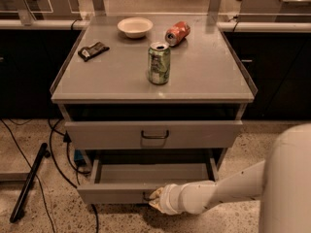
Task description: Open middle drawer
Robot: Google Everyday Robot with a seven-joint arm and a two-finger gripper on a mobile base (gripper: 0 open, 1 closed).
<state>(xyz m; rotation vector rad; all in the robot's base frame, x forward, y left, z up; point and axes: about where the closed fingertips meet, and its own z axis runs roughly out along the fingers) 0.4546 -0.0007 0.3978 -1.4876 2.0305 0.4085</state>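
Observation:
The middle drawer [112, 194] is the shallow grey front low on the grey cabinet [97, 86]. It stands pulled out, and its empty inside [153, 173] shows. My gripper [154, 196] is at the small dark centre handle on that front, at the end of my white arm [218, 193], which reaches in from the lower right. The taller grey drawer front [204, 134] above has its own loop handle [155, 135]. The lowest drawer is hidden below the open one.
On the cabinet top stand a green can [159, 63], a red can [177, 33] lying on its side, a white bowl [134, 26] and a dark packet [93, 51]. Cables [63, 164] and a black bar [29, 181] lie on the floor at the left. My white body [289, 178] fills the lower right.

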